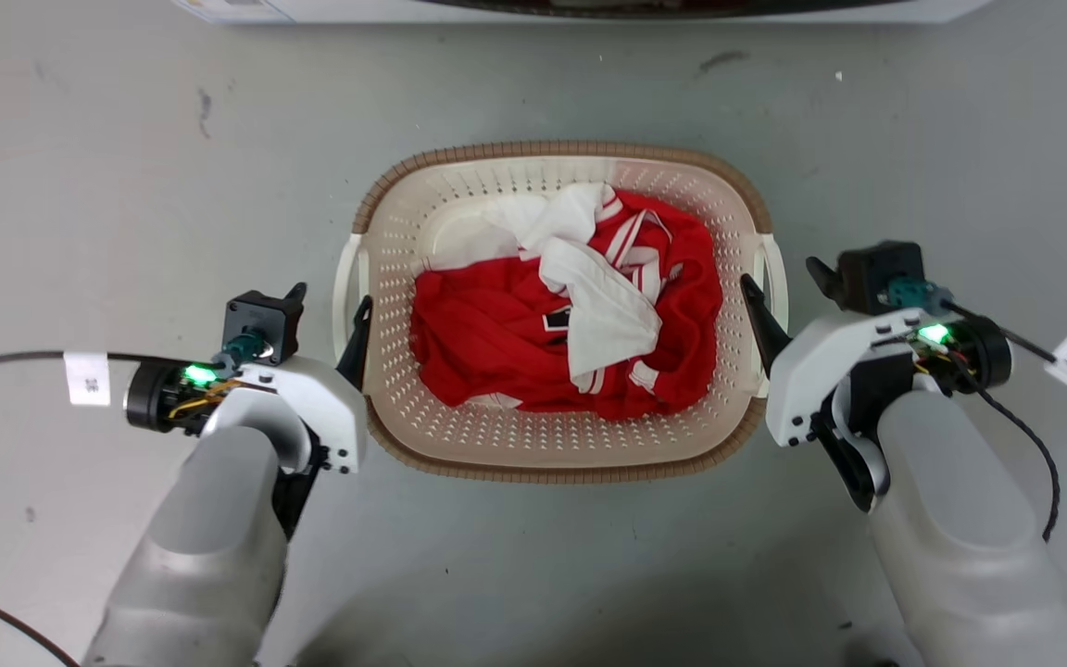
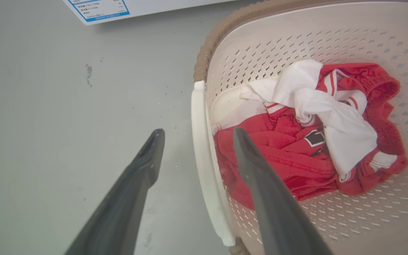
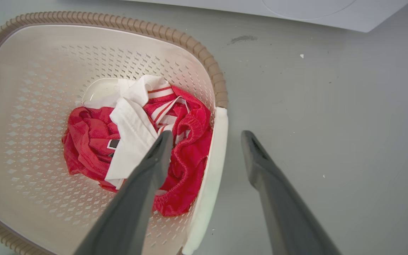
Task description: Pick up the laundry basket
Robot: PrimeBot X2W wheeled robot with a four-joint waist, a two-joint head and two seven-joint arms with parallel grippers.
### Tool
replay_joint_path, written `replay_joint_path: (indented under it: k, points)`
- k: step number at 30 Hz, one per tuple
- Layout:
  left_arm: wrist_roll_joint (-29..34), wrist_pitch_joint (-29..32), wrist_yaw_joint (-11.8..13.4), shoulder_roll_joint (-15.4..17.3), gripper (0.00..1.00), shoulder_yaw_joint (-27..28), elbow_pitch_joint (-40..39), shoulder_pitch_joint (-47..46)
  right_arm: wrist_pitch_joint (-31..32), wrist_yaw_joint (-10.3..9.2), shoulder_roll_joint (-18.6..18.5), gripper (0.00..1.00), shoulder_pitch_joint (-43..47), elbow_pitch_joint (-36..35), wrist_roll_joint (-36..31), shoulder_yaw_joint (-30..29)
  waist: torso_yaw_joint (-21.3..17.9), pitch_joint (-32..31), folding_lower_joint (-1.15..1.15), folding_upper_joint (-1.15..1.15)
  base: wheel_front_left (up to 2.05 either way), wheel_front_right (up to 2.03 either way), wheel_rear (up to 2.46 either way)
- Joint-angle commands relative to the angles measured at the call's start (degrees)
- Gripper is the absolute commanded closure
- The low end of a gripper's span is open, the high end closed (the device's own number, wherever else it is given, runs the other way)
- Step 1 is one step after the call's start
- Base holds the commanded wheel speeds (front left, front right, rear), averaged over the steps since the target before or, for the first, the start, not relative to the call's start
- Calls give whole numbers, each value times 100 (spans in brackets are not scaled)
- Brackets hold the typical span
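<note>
Bright diffuse light is flooding every view, casting only soft shadows on the floor [image 1: 533,574]. Wrist views are bowing at edges; the fingers [image 2: 119,219] are blurring slightly up close.

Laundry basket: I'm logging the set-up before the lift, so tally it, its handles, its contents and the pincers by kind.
Laundry basket: 1
Side handles: 2
Heap of red and white clothes: 1 (single pieces cannot be told apart)
Pincers: 2, the left pincer and the right pincer, both open
Total: 6
</note>
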Motion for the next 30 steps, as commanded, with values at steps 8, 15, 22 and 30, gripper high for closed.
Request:
replay_joint_path:
  k: [8, 15, 22, 30]
  points:
    - [-868, 282, -7, 339, 0, -1133, 661, -686, 471, -2, -4, 0, -747, 828, 290, 383, -64, 409, -1, 0, 0, 0, 0]
    - [-1739, 619, -7, 539, 0, -2052, 606, -1039, 801, -2, -5, 0, -1260, 1372, 567, 660, -40, 635, -1, 0, 0, 0, 0]
    - [-2588, 883, -7, 711, 0, -2739, 434, -1294, 855, -2, -5, 0, -1646, 1843, 761, 872, -19, 786, -1, 0, 0, 0, 0]
    - [-3137, 975, -8, 825, 0, -3334, 459, -1448, 778, -2, -5, 0, -1908, 2205, 879, 996, -17, 857, -1, 0, 0, 0, 0]
